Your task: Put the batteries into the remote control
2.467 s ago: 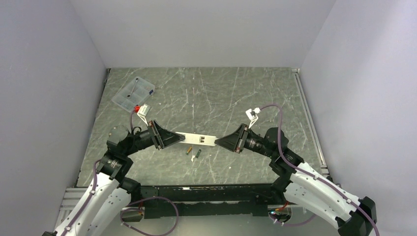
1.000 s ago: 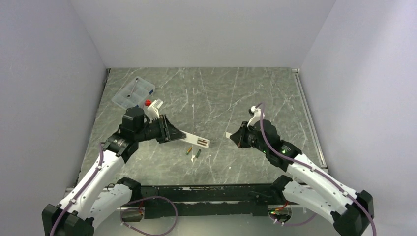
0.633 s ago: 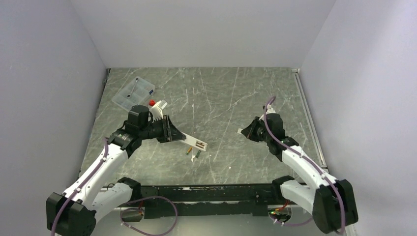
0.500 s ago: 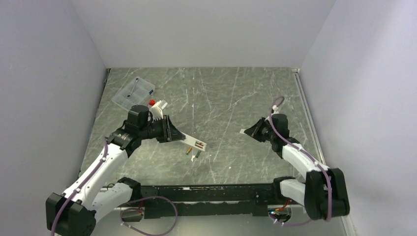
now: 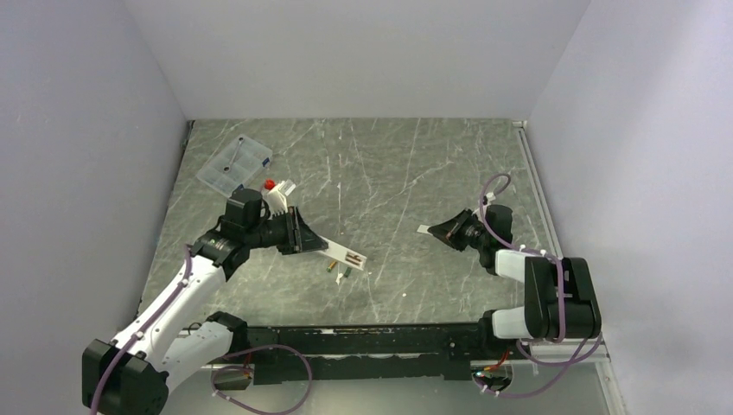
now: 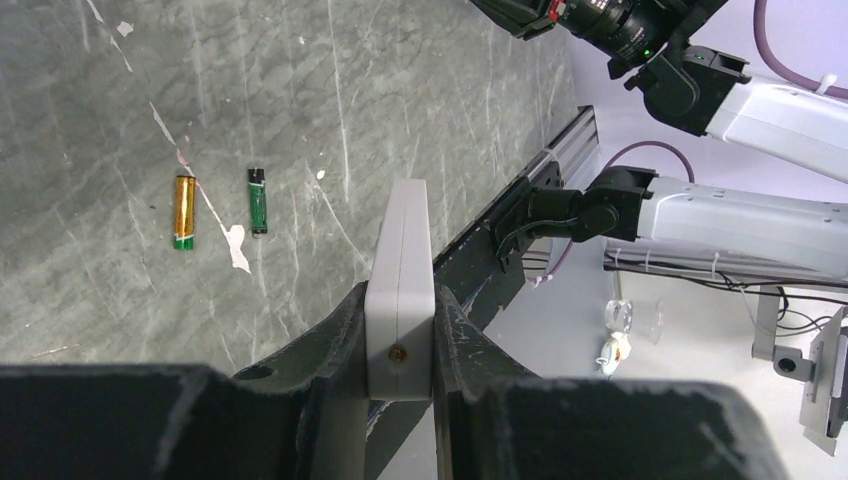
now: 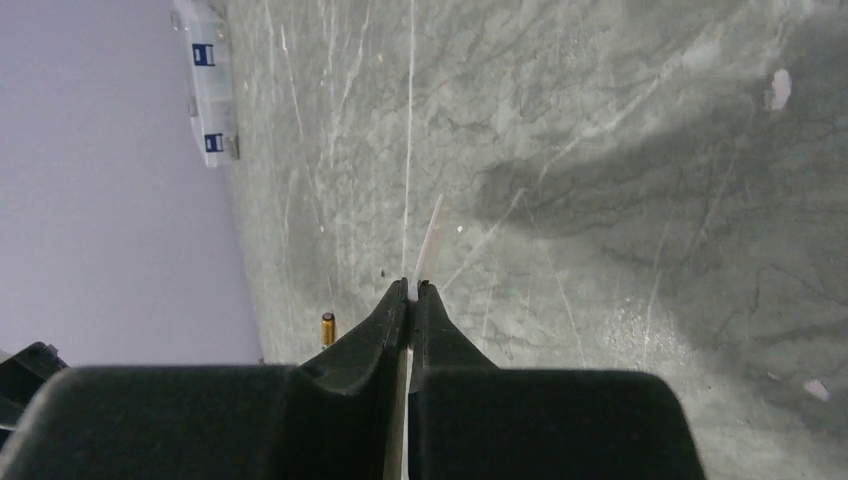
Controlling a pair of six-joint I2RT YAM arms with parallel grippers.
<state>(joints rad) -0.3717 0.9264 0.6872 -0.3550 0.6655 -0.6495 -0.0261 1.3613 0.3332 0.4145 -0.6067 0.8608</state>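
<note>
Right pincer (image 5: 435, 230) withdrew; left pincer (image 5: 318, 244) clamps remote control (image 5: 346, 255).

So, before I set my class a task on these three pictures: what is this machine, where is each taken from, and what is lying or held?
Two robot arms stand at a table. One picture looks down from above; the other two come from cameras on the wrists. The left pincer grips a white remote control; the right pincer pinches a thin white piece. An orange battery and a green battery lie on the table; a clear box sits far left.
</note>
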